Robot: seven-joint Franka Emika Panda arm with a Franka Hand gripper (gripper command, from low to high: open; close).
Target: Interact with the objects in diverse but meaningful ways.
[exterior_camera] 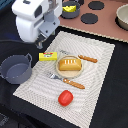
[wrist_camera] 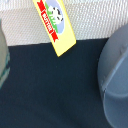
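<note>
My gripper (exterior_camera: 40, 43) hangs over the black table beside the placemat on the exterior view's left, above and behind the yellow butter block (exterior_camera: 48, 56). Its fingers are dark and mostly hidden by the white hand, but they stand open. The butter block (wrist_camera: 56, 25) with its label lies at the mat's edge, and no fingers show in the wrist view. A golden-brown bread loaf (exterior_camera: 69, 64) sits on a plate (exterior_camera: 59, 70). Near the mat's front lies a red tomato (exterior_camera: 65, 97). One grey-blue pot (exterior_camera: 16, 68) (wrist_camera: 117, 70) stands beside the mat. A second pot (exterior_camera: 70, 9) holds something yellow.
A knife (exterior_camera: 87, 58) and a fork (exterior_camera: 67, 81) with orange handles flank the plate on the striped placemat (exterior_camera: 95, 85). Behind the mat are black stove burners (exterior_camera: 90, 18) and a bowl (exterior_camera: 122, 17) at the exterior view's right edge.
</note>
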